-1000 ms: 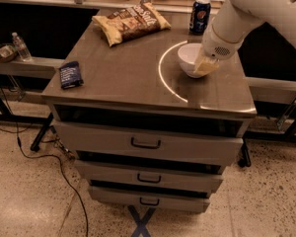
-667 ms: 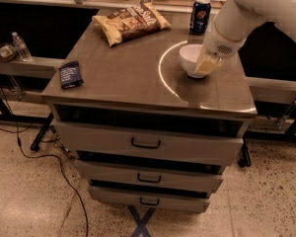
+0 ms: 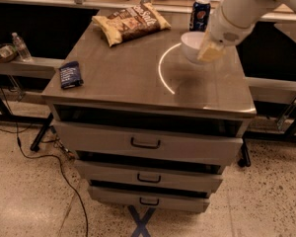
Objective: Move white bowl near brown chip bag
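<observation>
— Gripper (image 3: pixel 210 49) position?
— At the back right of the cabinet top (image 3: pixel 118 88), at the end of a white arm (image 3: pixel 241 9) from the upper right corner. Jaws tan, pointing down, closed on the right-hand rim of the white bowl (image 3: pixel 191 44).
— And bowl relative to jaws?
— Hanging to the left of them, one wall of it between them. Seemingly raised a little above the surface, with dark shadow underneath; contact with the top hard to judge. Just in front of a dark blue can (image 3: pixel 201 15).
— Brown chip bag (image 3: pixel 130 22)?
— Lying flat at the back left of the top, to the left of the bowl, close but not touching.
— Any readable writing?
— White lettering on the dark brown panel of the bag, too crumpled to read. Pale mark on the can, no name legible. Pale small print on the dark blue packet (image 3: pixel 69 75) near the front left edge, also not legible.
— Counts?
— One bowl, one chip bag, one can, one packet. Three drawers (image 3: pixel 103 139) below, each with one dark handle (image 3: pixel 149 178). One water bottle (image 3: pixel 20 46) on the shelf (image 3: pixel 37 63) at the left. One curved line of reflected light (image 3: pixel 163 68) on the top, left of the bowl. One blue cross of tape (image 3: pixel 140 222) on the floor (image 3: pixel 34 201), in front of the lowest drawer.
</observation>
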### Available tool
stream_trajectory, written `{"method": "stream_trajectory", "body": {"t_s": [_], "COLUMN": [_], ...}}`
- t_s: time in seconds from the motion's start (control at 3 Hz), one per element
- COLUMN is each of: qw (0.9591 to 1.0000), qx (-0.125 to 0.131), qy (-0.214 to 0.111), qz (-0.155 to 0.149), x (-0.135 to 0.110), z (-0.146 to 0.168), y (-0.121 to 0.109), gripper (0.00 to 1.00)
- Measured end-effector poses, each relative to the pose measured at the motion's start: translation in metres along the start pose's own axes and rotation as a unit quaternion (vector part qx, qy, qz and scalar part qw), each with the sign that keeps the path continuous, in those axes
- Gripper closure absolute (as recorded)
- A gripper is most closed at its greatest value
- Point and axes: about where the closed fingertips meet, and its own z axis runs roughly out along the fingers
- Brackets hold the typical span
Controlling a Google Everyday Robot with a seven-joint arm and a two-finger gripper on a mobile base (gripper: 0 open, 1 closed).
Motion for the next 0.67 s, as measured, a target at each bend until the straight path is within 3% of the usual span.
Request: {"method": "stream_trajectory", "body": {"t_s": [0.67], "qw": [0.9954], "qx": [0.059], "qy": [-0.024], "qz": [-0.072], "x": [-0.082], "z": [0.018], "y": [-0.077], "gripper": [1.0]}}
